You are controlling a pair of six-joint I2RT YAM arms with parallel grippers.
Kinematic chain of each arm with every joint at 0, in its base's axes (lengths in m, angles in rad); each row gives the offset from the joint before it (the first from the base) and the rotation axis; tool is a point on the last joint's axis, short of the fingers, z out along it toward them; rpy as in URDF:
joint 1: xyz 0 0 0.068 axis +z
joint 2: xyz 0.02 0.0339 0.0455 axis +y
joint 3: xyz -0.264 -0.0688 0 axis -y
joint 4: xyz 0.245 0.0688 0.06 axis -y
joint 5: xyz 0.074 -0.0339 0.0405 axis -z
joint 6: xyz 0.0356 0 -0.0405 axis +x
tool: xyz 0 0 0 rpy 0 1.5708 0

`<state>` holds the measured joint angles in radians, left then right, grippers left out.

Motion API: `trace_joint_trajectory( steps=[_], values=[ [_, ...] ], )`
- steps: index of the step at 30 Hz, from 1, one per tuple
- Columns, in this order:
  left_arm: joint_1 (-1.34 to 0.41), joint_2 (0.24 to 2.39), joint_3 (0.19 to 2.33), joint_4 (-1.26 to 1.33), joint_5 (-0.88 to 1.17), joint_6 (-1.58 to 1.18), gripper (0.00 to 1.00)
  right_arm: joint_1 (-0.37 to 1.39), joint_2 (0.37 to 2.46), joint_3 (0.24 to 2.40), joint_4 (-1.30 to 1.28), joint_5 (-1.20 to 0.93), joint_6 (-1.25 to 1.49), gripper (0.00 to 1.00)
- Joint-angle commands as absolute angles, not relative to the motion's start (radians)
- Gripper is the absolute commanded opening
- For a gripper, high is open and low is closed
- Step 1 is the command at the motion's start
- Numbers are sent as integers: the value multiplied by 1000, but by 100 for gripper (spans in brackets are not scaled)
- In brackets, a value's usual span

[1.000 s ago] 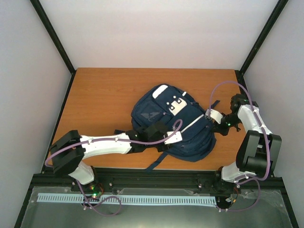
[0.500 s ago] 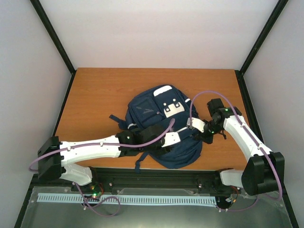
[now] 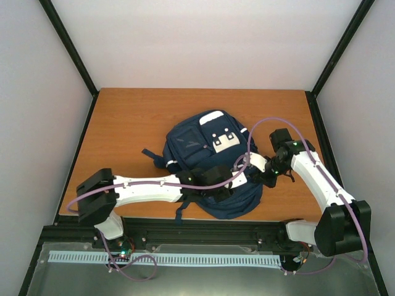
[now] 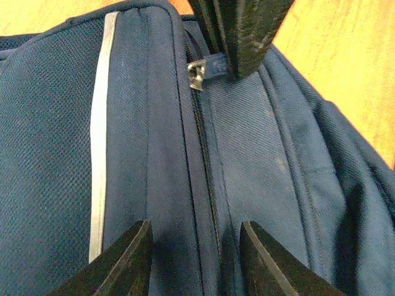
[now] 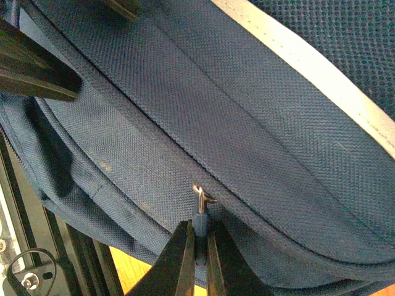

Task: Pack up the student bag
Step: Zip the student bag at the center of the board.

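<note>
The student bag (image 3: 203, 148), navy blue with white stripes and white patches on its front pocket, lies flat in the middle of the wooden table. My left gripper (image 3: 237, 179) rests on the bag's near right part; in the left wrist view its jaws are open (image 4: 196, 246), astride the closed zipper seam (image 4: 207, 160). My right gripper (image 3: 264, 172) is at the bag's right edge and is shut on the blue zipper pull (image 5: 200, 225), which hangs from a metal slider (image 5: 201, 197). The pull also shows in the left wrist view (image 4: 207, 66), held by the right gripper's dark fingers (image 4: 244, 31).
The wooden table (image 3: 123, 129) shows bare wood left of and behind the bag. A black rail (image 3: 203, 231) runs along the table's near edge, just below the bag. White walls enclose the back and sides. A bag strap (image 3: 151, 154) sticks out to the left.
The bag has been turned, its near end swinging left. My right arm reached in to the bag's right edge. My left arm first stretched out, then drew its base joints back right.
</note>
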<state>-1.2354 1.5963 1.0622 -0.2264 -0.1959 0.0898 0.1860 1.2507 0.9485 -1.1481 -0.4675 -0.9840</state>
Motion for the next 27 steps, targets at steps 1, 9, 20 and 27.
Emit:
trace_joint_trajectory(
  steps=[1, 9, 20, 27],
  values=[
    [-1246, 1666, 1153, -219, -266, 79, 36, 198, 1232, 937, -1147, -525, -984, 3],
    [-1247, 1653, 1144, -247, -281, 89, 1, 178, 1229, 928, -1189, -422, -1047, 3],
    [-1254, 1529, 1009, -323, -191, 107, 1, -17, 1430, 1051, -1180, -354, -1203, 3],
    [-1275, 1457, 947, -287, -174, 207, 1, -28, 1555, 1141, -1109, -373, -1184, 3]
  ],
)
